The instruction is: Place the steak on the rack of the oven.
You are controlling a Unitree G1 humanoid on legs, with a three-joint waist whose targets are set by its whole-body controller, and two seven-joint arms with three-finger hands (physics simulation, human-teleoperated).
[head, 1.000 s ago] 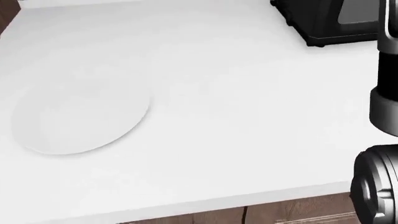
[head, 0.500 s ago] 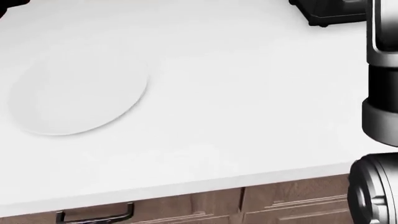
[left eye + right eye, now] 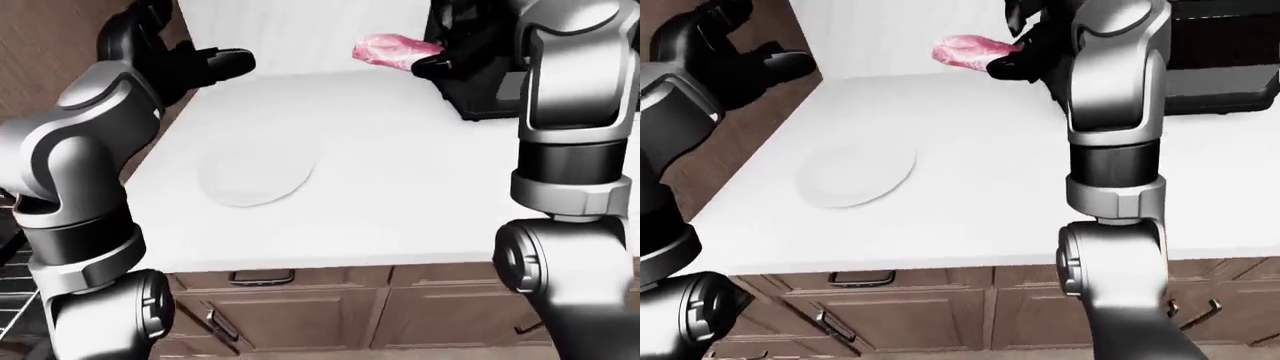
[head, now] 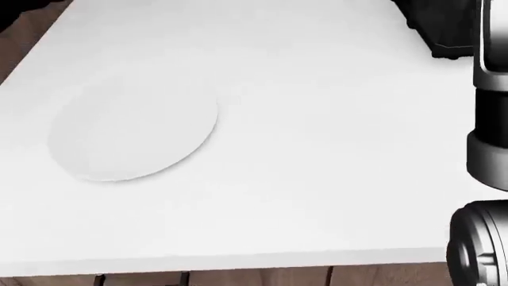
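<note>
Right hand (image 3: 1025, 56) raised, fingers closed around steak (image 3: 965, 50), held above table (image 3: 400, 187). White plate (image 3: 855, 176) below-left of it. Left hand (image 3: 205, 64) off to the left, fingers spread, holding nothing.

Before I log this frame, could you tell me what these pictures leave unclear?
- Oven rack and door: left-eye view, partly hidden behind the left arm and cut by the edge.
- Right hand fingers' grip on the steak: left-eye view, dark against the black appliance.
- Steak: outside the head view, which shows only the plate and counter.
- Left hand: empty.
</note>
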